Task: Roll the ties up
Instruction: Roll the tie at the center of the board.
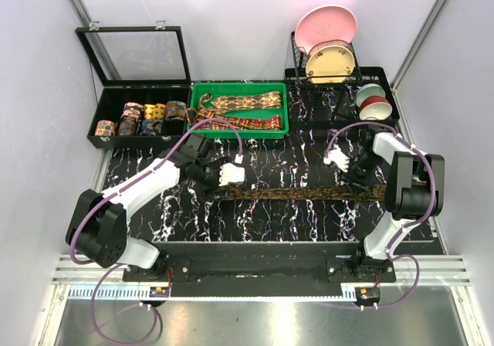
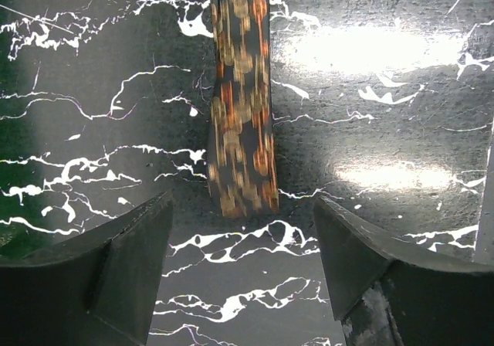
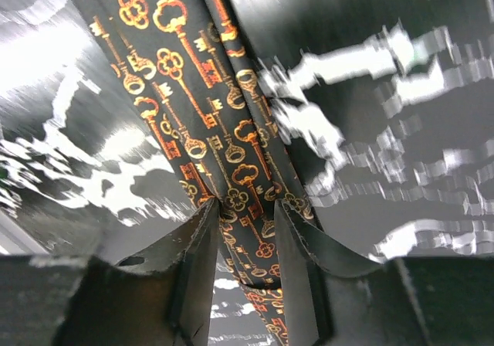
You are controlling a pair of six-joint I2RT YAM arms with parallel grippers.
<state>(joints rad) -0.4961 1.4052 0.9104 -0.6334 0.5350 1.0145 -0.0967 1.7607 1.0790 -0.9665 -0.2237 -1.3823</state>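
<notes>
A dark tie (image 1: 293, 194) with gold and orange keys lies stretched left to right across the black marbled table (image 1: 255, 226). My right gripper (image 1: 361, 184) is at its wide end. In the right wrist view both fingers press the edges of the tie (image 3: 185, 83), which bunches between them, so that gripper (image 3: 245, 207) is shut on it. My left gripper (image 1: 228, 180) hovers at the narrow end. Its jaws stand wide apart (image 2: 243, 215), and the tip of the tie (image 2: 243, 91) lies just ahead of the fingers, untouched.
A green tray (image 1: 239, 86) behind the arms holds flat ties (image 1: 239, 106). To its left, an open black box (image 1: 104, 106) holds several rolled ties (image 1: 143, 118). A rack at the back right carries a pink plate (image 1: 326, 25), a yellow plate (image 1: 330, 62) and bowls (image 1: 372, 103).
</notes>
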